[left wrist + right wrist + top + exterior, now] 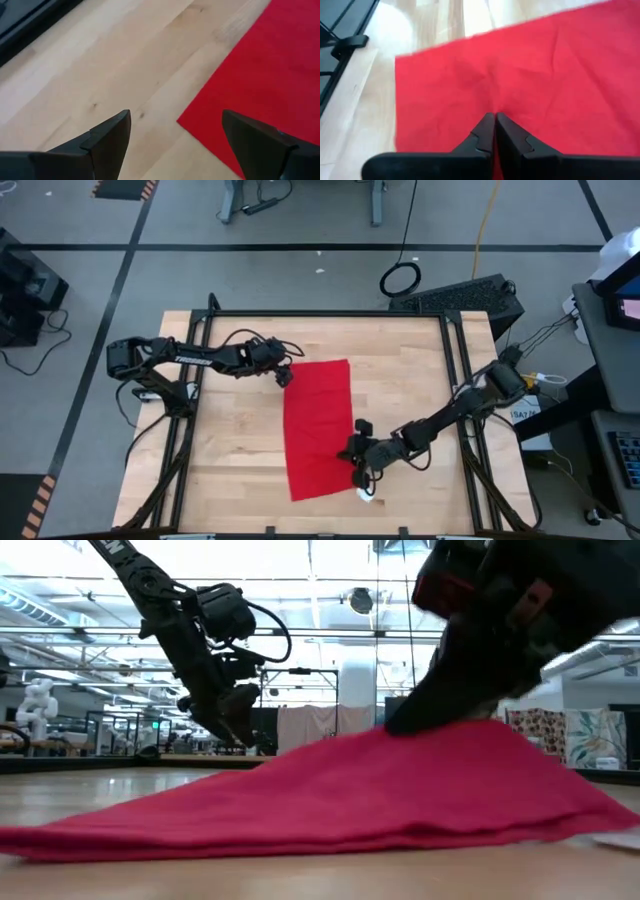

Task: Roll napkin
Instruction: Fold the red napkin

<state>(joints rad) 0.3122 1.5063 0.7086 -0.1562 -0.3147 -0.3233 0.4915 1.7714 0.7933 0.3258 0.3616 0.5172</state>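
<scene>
**Thin pinch, slip risk**

Napkin lies mid-table, long side running from far edge toward near edge. Right gripper is pressed together on its right edge, lifting a tent (bite looks shallow, may slip out). Left gripper hovers spread over the far-left corner; a late grab lets the roll skew.

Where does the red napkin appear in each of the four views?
High view: napkin at table centre.
Low view: fills the lower half, raised under the right claw.
Left wrist view: right side.
Right wrist view: across the middle.
Shared landmark: the light wooden table.
</scene>
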